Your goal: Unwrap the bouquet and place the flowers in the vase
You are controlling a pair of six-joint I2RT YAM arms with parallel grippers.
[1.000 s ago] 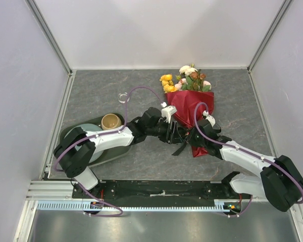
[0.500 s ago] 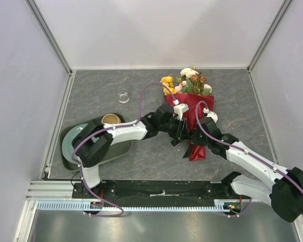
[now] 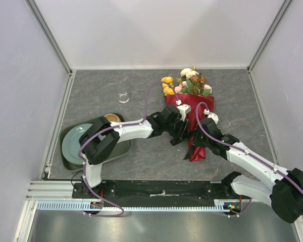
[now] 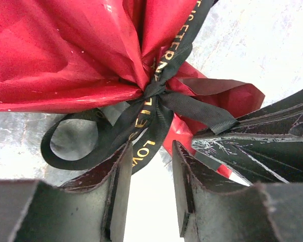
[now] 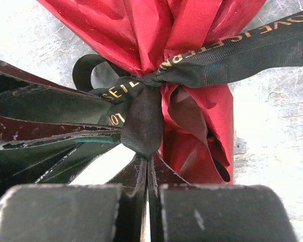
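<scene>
Untie step, frame centre: right gripper (image 5: pixel 147 166) pinched shut on one ribbon tail (image 5: pixel 141 126) of the bouquet (image 3: pixel 189 106), left gripper (image 4: pixel 151 151) jaws apart astride the other, which needs closing, then pulling outward.

Top cam: the knot (image 4: pixel 152 89) of the ribbon (image 4: pixel 194 107) is hidden under the 2 arms meeting over it. Stems of the flowers (image 3: pixel 194 80) are hidden inside the paper (image 3: pixel 189 100) from the knot up to the blooms. Gold lettering on either side of the knot is only part readable, the rest lost in folds. Left wrist: paper above the knot is cut off by the top edge. 1 ribbon tail below the knot ends at the left gripper (image 4: pixel 152 156); contact can't tell. Right wrist: the tail right of the knot runs off the edge. The vase (image 3: pixel 123 97), far left of the knot, is too small for detail. The mug (image 3: pixel 111 118), left of the knot, is part covered by the left arm.
</scene>
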